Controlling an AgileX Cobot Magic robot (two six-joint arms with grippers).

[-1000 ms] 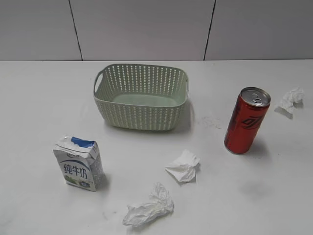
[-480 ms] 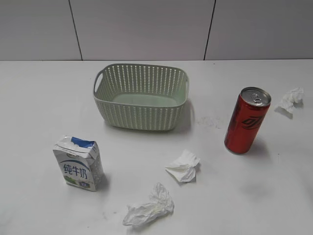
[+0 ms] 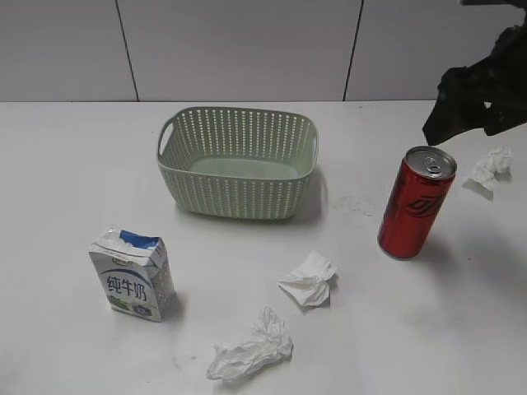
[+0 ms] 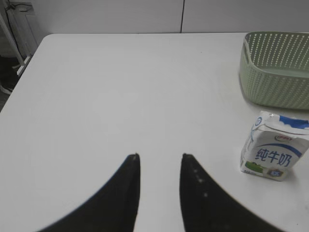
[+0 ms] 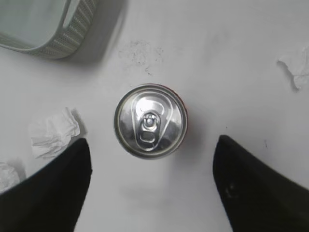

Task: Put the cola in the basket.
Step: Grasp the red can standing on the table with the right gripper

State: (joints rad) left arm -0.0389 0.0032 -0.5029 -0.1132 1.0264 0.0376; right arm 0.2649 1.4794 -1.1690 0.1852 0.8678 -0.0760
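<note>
Red cola [image 3: 416,202] (black lettering) | milk carton [image 3: 132,274] reads 纯牛奶

Cola [image 3: 416,202] stands upright on tabletop [image 3: 74,164], right of basket [image 3: 238,162]. Milk carton [image 3: 132,274] front-left of basket. Crumpled tissue [image 3: 310,279] lies between carton and cola.

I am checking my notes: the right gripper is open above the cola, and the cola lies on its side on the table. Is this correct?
Not quite: the cola stands upright, as the exterior view shows. The right gripper is indeed open above it.
</note>
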